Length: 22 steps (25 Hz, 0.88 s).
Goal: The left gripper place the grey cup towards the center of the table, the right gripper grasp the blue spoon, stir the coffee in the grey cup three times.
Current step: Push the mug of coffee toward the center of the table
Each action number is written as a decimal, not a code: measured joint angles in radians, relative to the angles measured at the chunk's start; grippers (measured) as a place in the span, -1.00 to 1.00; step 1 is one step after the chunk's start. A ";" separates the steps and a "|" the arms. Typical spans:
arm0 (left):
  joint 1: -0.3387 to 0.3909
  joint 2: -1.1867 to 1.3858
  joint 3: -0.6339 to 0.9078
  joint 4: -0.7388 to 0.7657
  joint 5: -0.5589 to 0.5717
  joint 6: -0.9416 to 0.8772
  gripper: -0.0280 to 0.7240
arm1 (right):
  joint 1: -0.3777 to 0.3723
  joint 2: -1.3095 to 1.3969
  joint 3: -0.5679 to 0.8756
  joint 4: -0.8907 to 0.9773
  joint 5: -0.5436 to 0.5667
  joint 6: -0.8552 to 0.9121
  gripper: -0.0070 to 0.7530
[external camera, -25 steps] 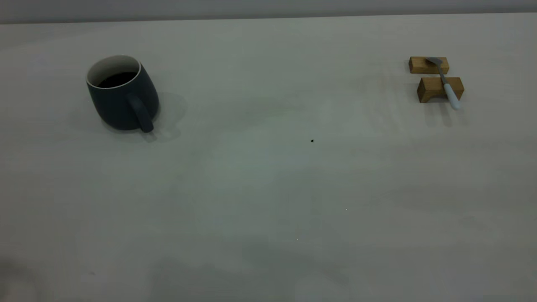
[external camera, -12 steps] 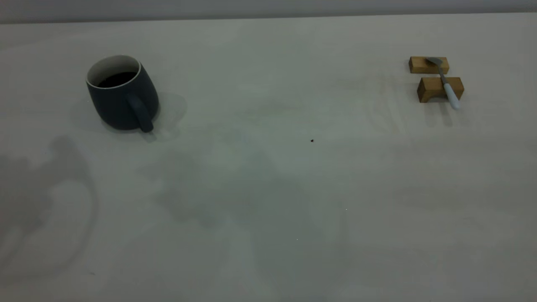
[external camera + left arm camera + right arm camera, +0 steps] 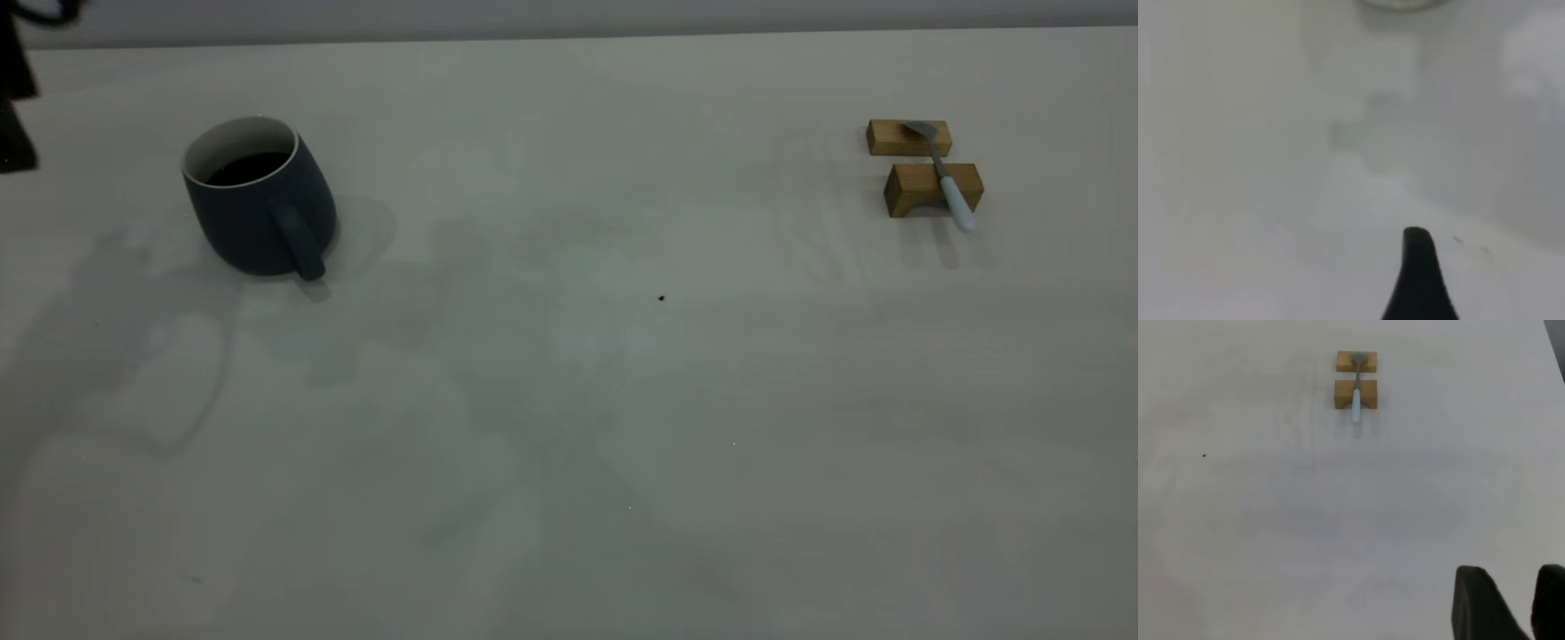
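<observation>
Left gripper (image 3: pixel 16 98) newly at table's (image 3: pixel 569 400) far-left edge, beyond grey cup (image 3: pixel 260 197).

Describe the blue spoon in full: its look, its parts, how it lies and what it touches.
The blue spoon is small and slim, with a pale blue rounded handle and a grey, metal-looking neck and bowl. It lies bridged across two tan wooden blocks at the table's far right: the bowl rests on the farther block, the handle crosses the nearer one and juts past its front edge. No gripper touches it.
</observation>
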 joint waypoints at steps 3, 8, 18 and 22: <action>0.000 0.056 -0.002 0.001 -0.081 0.086 0.71 | 0.000 0.000 0.000 0.000 0.000 0.000 -0.36; -0.001 0.139 -0.003 0.002 -0.243 0.175 0.66 | 0.000 0.000 0.000 0.000 0.000 0.000 -0.36; -0.026 0.275 -0.011 0.004 -0.468 0.228 0.64 | 0.000 0.000 0.000 0.000 0.000 0.000 -0.36; -0.065 0.295 -0.023 0.006 -0.505 0.226 0.64 | 0.000 0.000 0.000 0.000 0.000 0.000 -0.36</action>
